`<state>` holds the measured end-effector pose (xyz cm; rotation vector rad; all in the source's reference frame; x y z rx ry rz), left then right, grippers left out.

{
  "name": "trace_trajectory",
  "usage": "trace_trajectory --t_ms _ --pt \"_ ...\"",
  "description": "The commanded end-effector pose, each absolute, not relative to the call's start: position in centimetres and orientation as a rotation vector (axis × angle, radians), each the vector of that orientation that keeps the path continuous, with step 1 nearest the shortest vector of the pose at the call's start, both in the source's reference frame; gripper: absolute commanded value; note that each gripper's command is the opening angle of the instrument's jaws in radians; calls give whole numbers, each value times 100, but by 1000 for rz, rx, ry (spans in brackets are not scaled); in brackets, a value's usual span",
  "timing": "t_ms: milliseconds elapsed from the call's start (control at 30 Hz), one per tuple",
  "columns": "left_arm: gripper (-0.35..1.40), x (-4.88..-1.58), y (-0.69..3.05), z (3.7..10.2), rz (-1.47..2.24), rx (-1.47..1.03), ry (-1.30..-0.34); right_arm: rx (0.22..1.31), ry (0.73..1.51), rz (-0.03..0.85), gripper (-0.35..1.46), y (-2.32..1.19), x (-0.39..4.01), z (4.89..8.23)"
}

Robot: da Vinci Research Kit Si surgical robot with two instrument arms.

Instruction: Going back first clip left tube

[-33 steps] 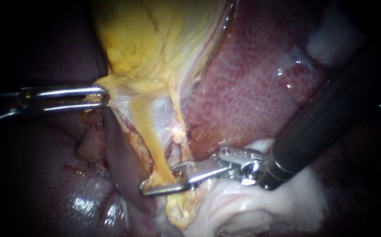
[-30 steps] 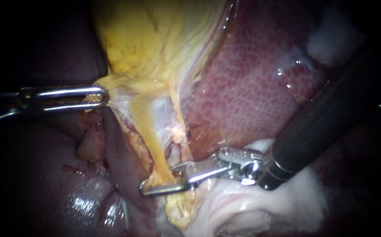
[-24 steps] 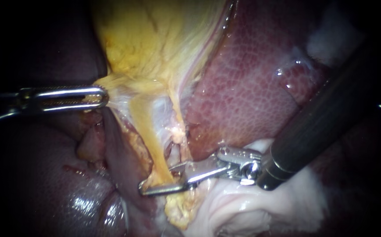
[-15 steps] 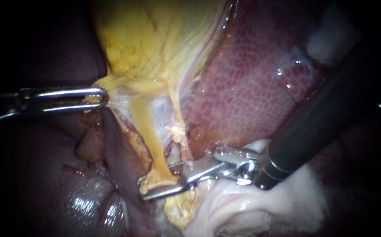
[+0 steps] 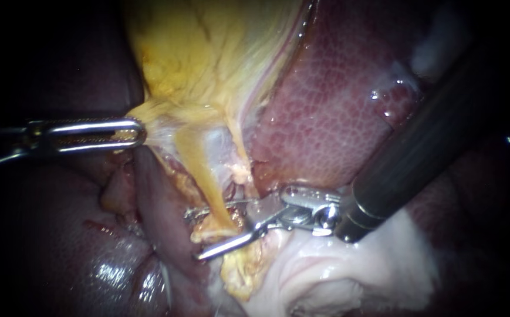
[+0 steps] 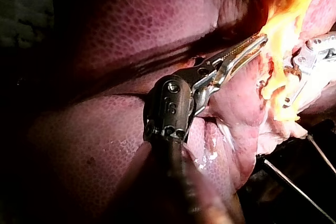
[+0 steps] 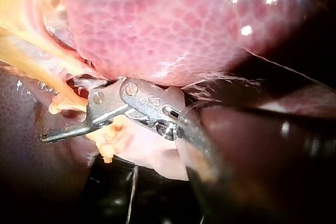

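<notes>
My left instrument (image 5: 139,132) comes in level from the left, its jaws shut on the yellow edge of the gallbladder (image 5: 208,58) and holding it taut. A yellow tube (image 5: 199,164) runs down from there. My right instrument (image 5: 193,235) reaches in from the upper right; its jaws stand open, one on each side of the tube's lower end. In the right wrist view the right instrument (image 7: 50,111) shows the same gap, with the yellow tube (image 7: 31,51) passing between. The left wrist view shows the left instrument (image 6: 260,40) clamped on yellow tissue. I see no clip clearly.
The red mottled liver (image 5: 337,117) lies behind and right of the tube. White tissue (image 5: 325,276) sits under the right instrument's wrist. Dark purple tissue (image 5: 61,246) fills the lower left. The right shaft (image 5: 419,147) crosses the liver.
The right instrument's jaws have spread apart around the tube's lower end, and its shaft has slid a little to the left. The left instrument holds still.
</notes>
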<state>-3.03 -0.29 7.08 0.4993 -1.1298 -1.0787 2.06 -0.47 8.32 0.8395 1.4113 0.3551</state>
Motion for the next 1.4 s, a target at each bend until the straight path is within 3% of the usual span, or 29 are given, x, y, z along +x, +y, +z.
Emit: trace_trajectory --t_ms 33,233,500,733,1400 --pt "-35 -302 -29 707 -1078 499 -1130 841 1414 349 60 -45 197 829" --pt "-35 -302 -29 707 -1078 499 -1130 809 1426 336 60 -27 146 808" --pt "-35 -302 -30 708 -1078 498 -1130 740 1407 326 60 19 75 752" --pt "-35 -309 -35 713 -1078 493 -1131 702 1384 327 60 40 43 721" --pt "-35 -419 -63 782 -1017 534 -1133 701 1375 317 60 38 25 712"
